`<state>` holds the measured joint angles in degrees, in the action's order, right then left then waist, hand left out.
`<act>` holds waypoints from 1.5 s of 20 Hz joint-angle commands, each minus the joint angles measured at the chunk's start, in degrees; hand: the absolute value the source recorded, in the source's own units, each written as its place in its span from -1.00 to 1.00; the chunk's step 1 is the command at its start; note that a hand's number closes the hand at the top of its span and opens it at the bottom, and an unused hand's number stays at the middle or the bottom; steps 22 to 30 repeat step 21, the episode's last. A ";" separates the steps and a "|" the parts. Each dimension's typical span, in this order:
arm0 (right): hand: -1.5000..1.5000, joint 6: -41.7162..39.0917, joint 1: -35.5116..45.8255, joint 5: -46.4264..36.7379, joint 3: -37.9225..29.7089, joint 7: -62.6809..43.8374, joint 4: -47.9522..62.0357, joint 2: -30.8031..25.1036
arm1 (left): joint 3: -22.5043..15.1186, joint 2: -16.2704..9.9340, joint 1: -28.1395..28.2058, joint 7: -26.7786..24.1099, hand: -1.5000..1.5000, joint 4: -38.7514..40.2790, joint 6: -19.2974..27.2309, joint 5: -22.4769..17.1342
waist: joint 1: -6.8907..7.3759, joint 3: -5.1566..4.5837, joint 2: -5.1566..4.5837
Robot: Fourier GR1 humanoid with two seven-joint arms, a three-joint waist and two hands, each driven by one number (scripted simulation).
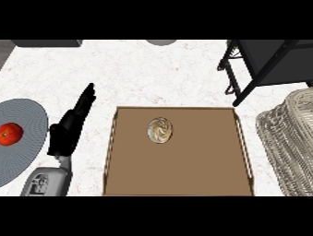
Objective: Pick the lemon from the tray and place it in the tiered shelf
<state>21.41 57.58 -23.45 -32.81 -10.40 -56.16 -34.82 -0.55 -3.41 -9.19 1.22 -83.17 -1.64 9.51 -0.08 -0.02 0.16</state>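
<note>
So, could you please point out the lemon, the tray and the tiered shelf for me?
lemon (pixel 160 129), head view, on the middle of its pale swirled top.
tray (pixel 179 175), head view, on the bare brown floor near its front.
tiered shelf (pixel 281 64), head view, on its dark upper panel.

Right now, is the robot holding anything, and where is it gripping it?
Nothing is held. The left hand is open beside the tray; the right hand isn't in view.

My white marbled counter carried a brown tray at the middle, a grey round plate at the left edge, a pale wicker basket at the right, and the black tiered shelf behind the basket.
</note>
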 commanded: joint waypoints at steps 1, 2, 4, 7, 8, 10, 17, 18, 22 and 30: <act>-1.00 -0.11 1.24 2.38 -2.82 -5.74 -1.43 -4.35 | -0.22 0.91 -2.24 1.81 0.00 0.16 1.50 0.91 | -0.15 0.01 -0.04; -1.00 -0.72 -1.45 2.98 -4.63 -6.89 -3.73 -6.36 | 0.67 0.35 -0.24 -0.25 0.00 0.61 1.42 0.46 | -0.67 0.00 0.11; -1.00 -3.77 -3.16 4.82 -6.83 -9.92 -3.71 -9.92 | -0.58 1.02 0.83 0.25 0.00 -0.24 0.98 0.56 | -0.83 0.01 0.18; -1.00 -10.75 -6.15 6.96 -8.54 -17.46 -3.98 -14.72 | 0.40 -0.38 0.15 1.97 0.00 -1.99 0.38 0.06 | -1.18 0.00 0.37; -1.00 -12.32 -9.52 7.39 -9.68 -15.52 -2.39 -15.90 | 0.23 0.59 0.55 -0.21 0.00 -0.09 1.03 0.21 | -1.25 0.02 0.15; -1.00 -15.80 -12.29 8.65 -10.89 -18.62 -3.82 -18.61 | 0.61 -0.26 0.82 -1.06 0.00 0.29 0.84 0.53 | -1.18 0.01 0.15; -1.00 -30.04 -27.85 15.31 -21.00 -8.57 0.98 -27.27 | 1.02 -0.80 2.51 -2.43 0.00 0.15 -0.54 -0.63 | -1.05 0.07 0.01; -1.00 -34.58 -29.90 17.73 -24.01 -7.67 2.50 -29.62 | -0.07 0.49 2.69 1.14 0.00 -3.04 0.81 0.00 | -1.50 0.13 0.22; -1.00 -37.28 -34.57 20.29 -29.27 -4.72 5.86 -31.55 | 0.90 -0.38 -2.37 1.15 0.00 0.94 0.63 0.44 | -1.36 0.08 -0.01; -1.00 -37.28 -34.57 20.29 -29.27 -4.72 5.86 -31.55 | 0.90 -0.38 -2.37 1.15 0.00 0.94 0.63 0.44 | -1.36 0.08 -0.01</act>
